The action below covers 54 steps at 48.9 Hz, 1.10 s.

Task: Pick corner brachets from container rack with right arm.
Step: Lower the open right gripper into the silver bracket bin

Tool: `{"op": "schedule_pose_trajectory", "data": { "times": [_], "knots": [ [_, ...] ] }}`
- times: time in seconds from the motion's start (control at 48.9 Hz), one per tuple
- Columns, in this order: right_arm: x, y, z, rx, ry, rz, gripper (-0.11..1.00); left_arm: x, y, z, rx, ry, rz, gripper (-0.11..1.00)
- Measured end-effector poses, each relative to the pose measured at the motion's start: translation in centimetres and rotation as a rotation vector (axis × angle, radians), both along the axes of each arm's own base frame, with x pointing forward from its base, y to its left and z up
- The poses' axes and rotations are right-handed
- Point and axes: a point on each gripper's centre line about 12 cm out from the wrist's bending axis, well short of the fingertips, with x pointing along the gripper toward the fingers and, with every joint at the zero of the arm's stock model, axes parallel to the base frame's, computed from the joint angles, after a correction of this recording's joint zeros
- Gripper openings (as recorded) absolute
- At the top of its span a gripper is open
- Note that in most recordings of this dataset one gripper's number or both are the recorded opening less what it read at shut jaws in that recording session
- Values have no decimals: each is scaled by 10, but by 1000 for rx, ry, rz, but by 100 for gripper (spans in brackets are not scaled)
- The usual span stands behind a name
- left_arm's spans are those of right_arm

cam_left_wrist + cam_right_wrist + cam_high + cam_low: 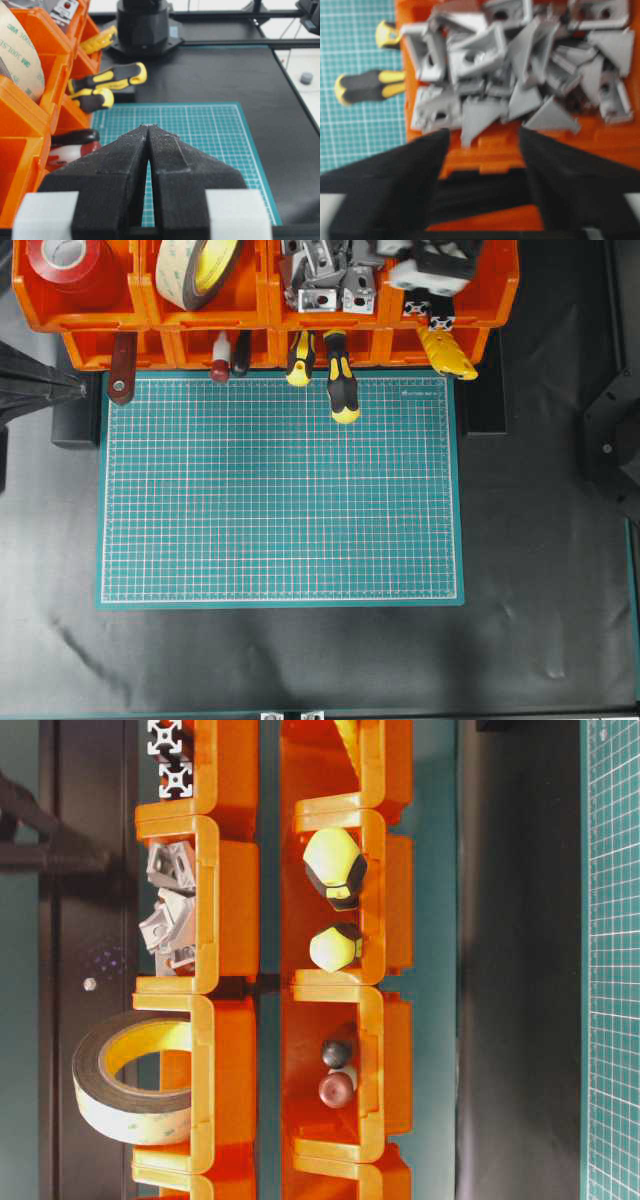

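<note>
Glossy orange container rack (600,135) holds jagged silver corner brachets (520,75); right end effector (482,137) spread above

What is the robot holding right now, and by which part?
Nothing. The right claw is open above the pile of metal brackets in the orange bin, and the left claw is shut on nothing.

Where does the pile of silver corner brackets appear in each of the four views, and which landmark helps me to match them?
Overhead: corner brackets at top centre, in an upper orange bin.
Table-level: upper left, in the bin above the tape roll.
Left wrist: partly in view at top left, in the bin beyond the tape roll.
Right wrist: filling the top, just beyond the open right gripper.
Shared landmark: the yellow-and-black screwdriver handles beside that bin.
</note>
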Motion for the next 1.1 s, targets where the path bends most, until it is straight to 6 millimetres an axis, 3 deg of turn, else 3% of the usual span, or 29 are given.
{"op": "schedule_pose_trajectory", "data": {
  "times": [0.061, 0.123, 0.388, 0.654, 1.104],
  "knots": [
    [8, -2, -2, 2, 0, 9, 81, 0, 0, 0, 0, 0, 0, 0],
    [14, -3, -3, -1, -3, 18, 86, 0, 0, 0, 0, 3, 0, 0],
    [31, -7, -6, -1, -7, 24, 86, -1, 0, -2, 0, 18, 1, 0],
    [32, -9, -9, -6, 2, 21, 86, -3, 0, 0, 0, 12, 1, 0],
    [38, -14, -48, 12, 86, 14, 86, -3, 0, 0, 0, 12, 1, 0]
  ]
}}
